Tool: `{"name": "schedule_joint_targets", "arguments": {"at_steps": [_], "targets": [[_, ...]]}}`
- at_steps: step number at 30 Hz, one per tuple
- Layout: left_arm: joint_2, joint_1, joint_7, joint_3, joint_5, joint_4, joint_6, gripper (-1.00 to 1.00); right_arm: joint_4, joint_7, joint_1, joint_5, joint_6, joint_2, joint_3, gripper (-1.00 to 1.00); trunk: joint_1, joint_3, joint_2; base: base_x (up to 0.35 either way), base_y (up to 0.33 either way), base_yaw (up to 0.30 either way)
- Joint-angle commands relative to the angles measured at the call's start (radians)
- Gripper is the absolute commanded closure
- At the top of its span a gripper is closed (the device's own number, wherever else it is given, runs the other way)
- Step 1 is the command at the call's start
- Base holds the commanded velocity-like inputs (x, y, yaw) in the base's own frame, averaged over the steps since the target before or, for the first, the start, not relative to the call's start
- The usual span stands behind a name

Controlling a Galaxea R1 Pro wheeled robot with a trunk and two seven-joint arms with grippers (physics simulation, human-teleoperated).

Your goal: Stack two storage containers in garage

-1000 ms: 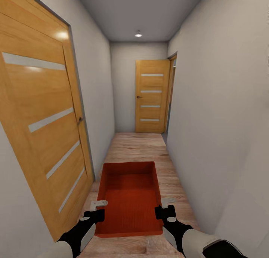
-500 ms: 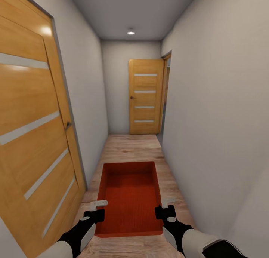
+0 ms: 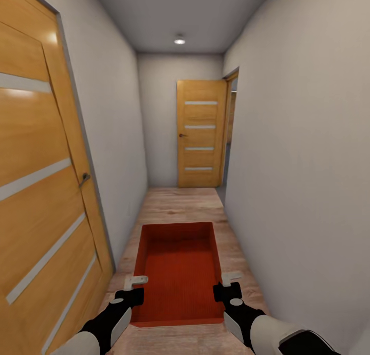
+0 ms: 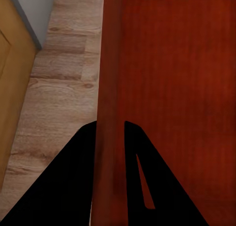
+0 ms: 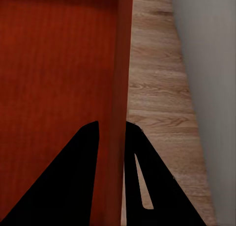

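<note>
Hallway: narrow, white walls, plank floor [image 3: 180,203]. Doors: one large at the left [image 3: 36,190], one open at the far end [image 3: 201,134] (an opening beside it). Storage container [image 3: 177,272]: orange-red, carried low ahead of the robot, level between both arms, presumably for transport to the garage. Left hand [image 3: 134,287]: clamped on the container's left wall. Right hand [image 3: 226,285]: clamped on its right wall.

Orange-red topless storage container [image 3: 177,272], level, held above wood plank floor [image 3: 180,203].
</note>
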Motion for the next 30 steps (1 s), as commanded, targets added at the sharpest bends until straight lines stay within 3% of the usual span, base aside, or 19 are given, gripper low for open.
{"name": "schedule_joint_targets", "arguments": {"at_steps": [1,30], "targets": [[0.004,-0.001,0.014,0.055,0.001,-0.006,-0.028,1.00,0.002,0.006,0.000,0.001,0.000,0.000,-0.042,1.00,0.001,-0.002,-0.002,0.326,0.000,0.000],[0.004,-0.001,0.014,0.055,0.001,-0.005,-0.028,1.00,0.002,0.006,0.000,0.001,0.000,0.000,-0.042,1.00,0.001,-0.002,-0.002,0.326,0.000,0.000]]}}
